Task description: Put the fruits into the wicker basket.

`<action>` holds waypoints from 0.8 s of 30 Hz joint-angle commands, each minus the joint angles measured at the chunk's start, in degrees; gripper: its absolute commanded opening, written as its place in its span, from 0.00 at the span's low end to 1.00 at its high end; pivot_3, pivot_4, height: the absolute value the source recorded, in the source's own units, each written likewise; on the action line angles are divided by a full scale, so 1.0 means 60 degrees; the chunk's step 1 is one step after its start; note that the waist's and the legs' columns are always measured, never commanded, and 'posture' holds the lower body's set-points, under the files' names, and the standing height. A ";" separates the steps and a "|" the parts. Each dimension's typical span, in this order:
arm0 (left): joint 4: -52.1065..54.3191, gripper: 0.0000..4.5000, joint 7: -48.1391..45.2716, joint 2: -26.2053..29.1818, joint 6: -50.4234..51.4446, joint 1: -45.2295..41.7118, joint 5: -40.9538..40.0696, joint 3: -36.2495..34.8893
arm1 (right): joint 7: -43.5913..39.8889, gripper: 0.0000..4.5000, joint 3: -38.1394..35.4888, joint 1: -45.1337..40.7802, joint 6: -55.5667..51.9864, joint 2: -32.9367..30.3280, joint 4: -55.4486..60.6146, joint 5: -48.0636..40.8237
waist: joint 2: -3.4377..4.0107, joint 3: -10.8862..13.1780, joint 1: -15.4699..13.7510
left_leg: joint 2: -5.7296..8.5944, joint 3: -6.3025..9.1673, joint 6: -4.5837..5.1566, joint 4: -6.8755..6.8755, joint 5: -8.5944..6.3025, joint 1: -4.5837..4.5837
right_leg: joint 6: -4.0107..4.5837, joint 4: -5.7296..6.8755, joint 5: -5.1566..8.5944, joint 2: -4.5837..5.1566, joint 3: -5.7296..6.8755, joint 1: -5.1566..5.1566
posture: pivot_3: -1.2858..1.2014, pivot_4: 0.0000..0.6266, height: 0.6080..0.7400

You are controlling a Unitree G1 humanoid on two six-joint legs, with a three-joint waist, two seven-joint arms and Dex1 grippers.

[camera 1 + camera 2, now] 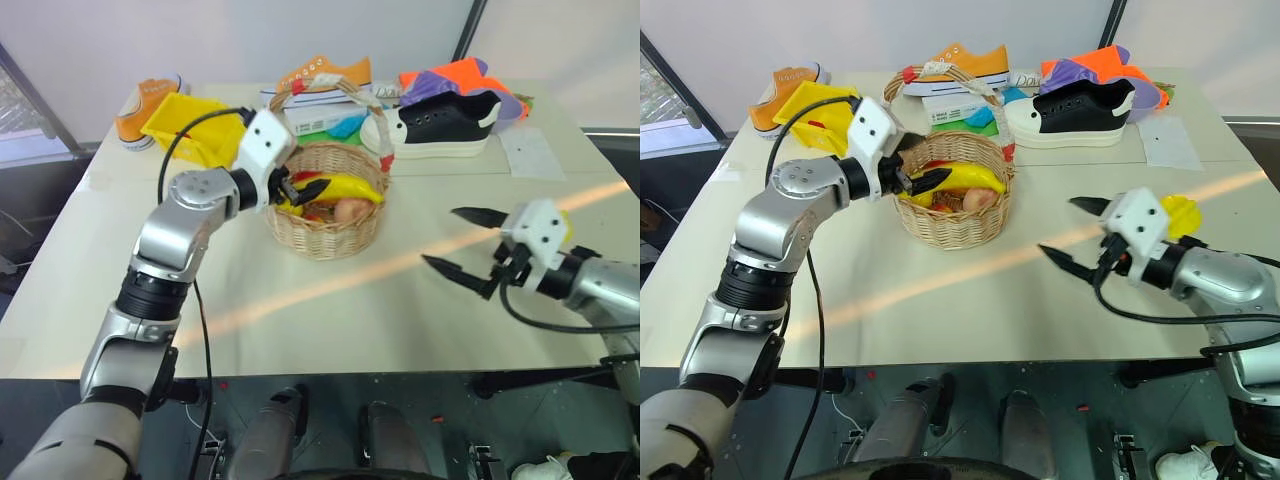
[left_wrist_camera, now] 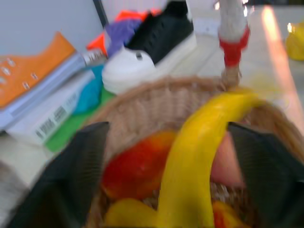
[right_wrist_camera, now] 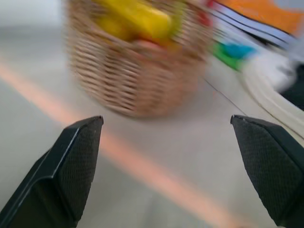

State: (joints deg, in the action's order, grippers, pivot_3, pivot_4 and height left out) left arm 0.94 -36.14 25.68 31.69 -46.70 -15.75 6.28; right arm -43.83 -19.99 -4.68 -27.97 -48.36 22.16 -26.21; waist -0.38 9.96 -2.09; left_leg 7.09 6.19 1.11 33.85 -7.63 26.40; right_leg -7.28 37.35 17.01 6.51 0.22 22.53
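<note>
The wicker basket (image 1: pixel 325 236) stands mid-table, its white and red handle arching over it. A yellow banana (image 1: pixel 352 187) lies across its top, over a red and a peach-coloured fruit (image 2: pixel 135 166). My left gripper (image 1: pixel 305 189) hovers at the basket's left rim, open. In the left wrist view the banana (image 2: pixel 190 171) runs between the spread fingers (image 2: pixel 78 171) without touching them. The yellow starfruit (image 1: pixel 1181 214) rests on the table at the right, just behind my right hand. My right gripper (image 1: pixel 440 237) is open and empty, pointing toward the basket from the right.
A yellow plastic bin (image 1: pixel 190 125) and an orange shoe (image 1: pixel 140 108) sit at the back left. Books (image 1: pixel 320 115) with another orange shoe, a black and white shoe (image 1: pixel 445 128) and colourful cloth line the back. A paper sheet (image 1: pixel 530 155) lies at the right.
</note>
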 commanded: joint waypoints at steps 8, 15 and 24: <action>0.2570 0.93 -0.1429 0.0099 -0.0186 0.1383 -0.1753 -0.0715 | 0.3726 1.00 -0.1017 -0.0769 -0.0495 0.0948 -0.2173 0.1679 | 0.0014 -0.0003 0.0071 | 0.0001 -0.0006 0.0015 0.0004 0.0011 -0.0001 | 0.0002 0.0009 -0.0001 0.0000 -0.0006 0.0001 | 0.52 0.24 1.00; 0.3992 0.93 -0.1587 -0.0093 0.0487 0.2128 -0.2191 0.0237 | 0.6287 1.00 -0.0027 -0.2171 -0.0439 0.2103 -0.3836 0.3375 | 0.0021 -0.0008 0.0192 | -0.0002 -0.0005 0.0017 0.0007 0.0014 -0.0014 | 0.0019 0.0018 0.0008 -0.0007 -0.0006 -0.0014 | 0.52 0.24 1.00; 0.4429 0.93 -0.1132 -0.0377 0.0904 0.2267 -0.2422 0.0294 | 0.7358 1.00 0.0479 -0.2725 -0.0076 0.2967 -0.5123 0.4054 | 0.0031 -0.0012 0.0252 | -0.0003 -0.0004 0.0018 0.0005 0.0019 -0.0019 | 0.0006 0.0027 0.0002 -0.0020 -0.0006 -0.0012 | 0.52 0.24 1.00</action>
State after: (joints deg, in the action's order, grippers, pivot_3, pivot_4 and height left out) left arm 25.46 -43.40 23.50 37.03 -33.20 -29.36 8.53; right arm -0.58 -16.67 -19.63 -30.44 -30.48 -8.46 -2.53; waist -0.20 9.89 -0.58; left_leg 7.07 6.17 1.22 33.88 -7.52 26.29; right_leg -7.24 37.52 17.02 6.39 0.18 22.46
